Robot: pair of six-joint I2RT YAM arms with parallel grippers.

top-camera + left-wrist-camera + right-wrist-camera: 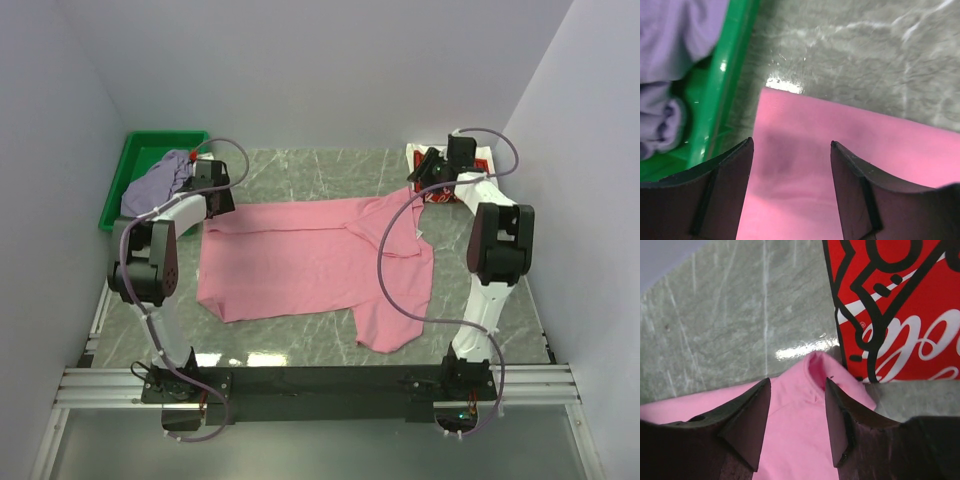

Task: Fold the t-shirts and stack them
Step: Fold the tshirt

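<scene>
top external: pink t-shirt lay spread flat mid-table, long axis running left to right, one sleeve trailing toward the near right. left gripper stood at its far left corner and right gripper at its far right corner, each arm nearest its own end. lavender-grey t-shirt sat heaped in the green tray, far left. white coca-cola t-shirt lay far right.

left wrist: left gripper had its jaws apart and nothing between them. the pink t-shirt corner lay directly beneath, with the green tray just beside.

right wrist: right gripper had its jaws apart and empty over a pink t-shirt seam. the coca-cola print lay just beyond. judged: the far edge was the thing to pinch.
</scene>
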